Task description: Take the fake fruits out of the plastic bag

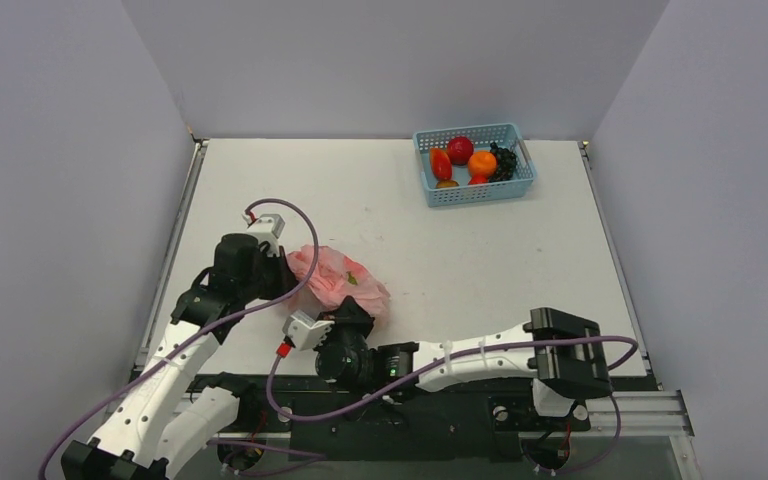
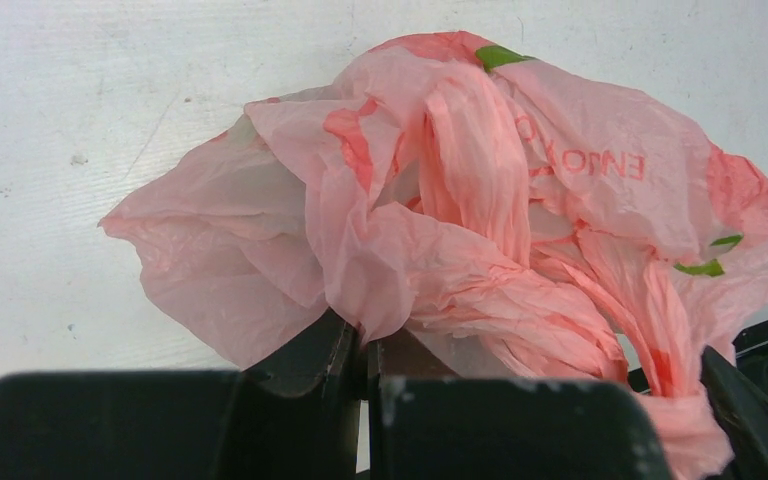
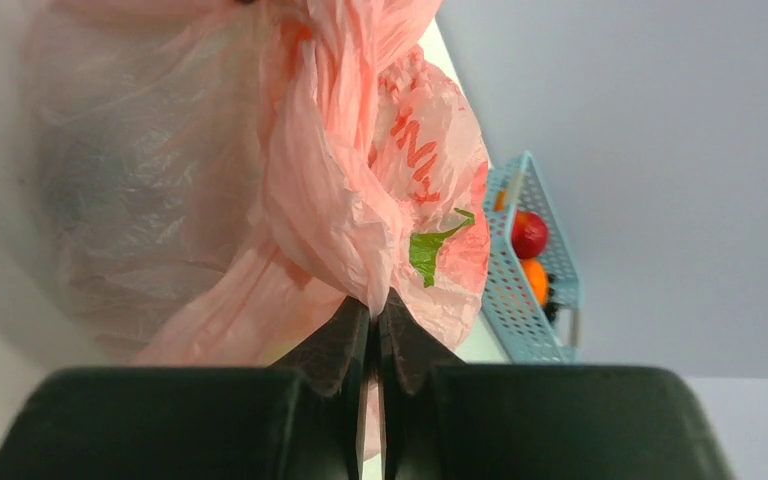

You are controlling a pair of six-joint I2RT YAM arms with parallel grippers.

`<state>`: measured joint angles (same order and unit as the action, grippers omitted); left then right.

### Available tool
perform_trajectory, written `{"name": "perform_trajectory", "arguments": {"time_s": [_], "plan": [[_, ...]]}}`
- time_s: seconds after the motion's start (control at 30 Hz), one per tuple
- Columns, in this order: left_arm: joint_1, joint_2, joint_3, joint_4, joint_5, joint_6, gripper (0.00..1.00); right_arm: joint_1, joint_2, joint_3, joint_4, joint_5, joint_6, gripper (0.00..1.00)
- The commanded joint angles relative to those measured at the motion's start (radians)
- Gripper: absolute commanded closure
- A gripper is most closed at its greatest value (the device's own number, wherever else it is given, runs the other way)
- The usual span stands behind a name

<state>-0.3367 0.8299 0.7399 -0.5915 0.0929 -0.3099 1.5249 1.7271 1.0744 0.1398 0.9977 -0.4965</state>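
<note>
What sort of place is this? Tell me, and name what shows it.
Probably a robot lab test cell: a white table boxed in by blank walls, two arms bolted at its near edge, and props on it, a pink bag and a blue basket.

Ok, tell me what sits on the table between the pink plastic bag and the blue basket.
Nothing: in the top view only bare white table lies between the plastic bag and the basket.

Light blue mesh basket (image 1: 490, 191), set at the far right of the white tabletop (image 1: 480, 270), held a round red fruit (image 1: 460, 149) beside a round orange fruit (image 1: 481, 163).
</note>
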Motion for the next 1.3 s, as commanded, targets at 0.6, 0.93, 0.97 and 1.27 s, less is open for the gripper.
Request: {"name": "perform_trajectory", "arguments": {"time_s": [0.6, 0.93, 0.97, 1.27], "plan": [[0.054, 0.032, 0.016, 0.072, 0.077, 0.017, 1.0, -0.551, -0.521, -0.507, 0.702, -1.33, 0.941, 1.0], [0.048, -0.004, 0.013, 0.08, 0.086, 0.017, 1.0, -0.684, -0.323, -0.754, 1.451, -1.083, 1.626, 1.0], [0.047, -0.012, 0.012, 0.082, 0.08, 0.015, 1.0, -0.682, -0.315, -0.781, 1.468, -1.029, 1.657, 1.0], [0.039, -0.03, 0.012, 0.074, 0.043, 0.01, 1.0, -0.719, -0.262, -0.931, 1.453, -0.822, 1.806, 1.0]]}}
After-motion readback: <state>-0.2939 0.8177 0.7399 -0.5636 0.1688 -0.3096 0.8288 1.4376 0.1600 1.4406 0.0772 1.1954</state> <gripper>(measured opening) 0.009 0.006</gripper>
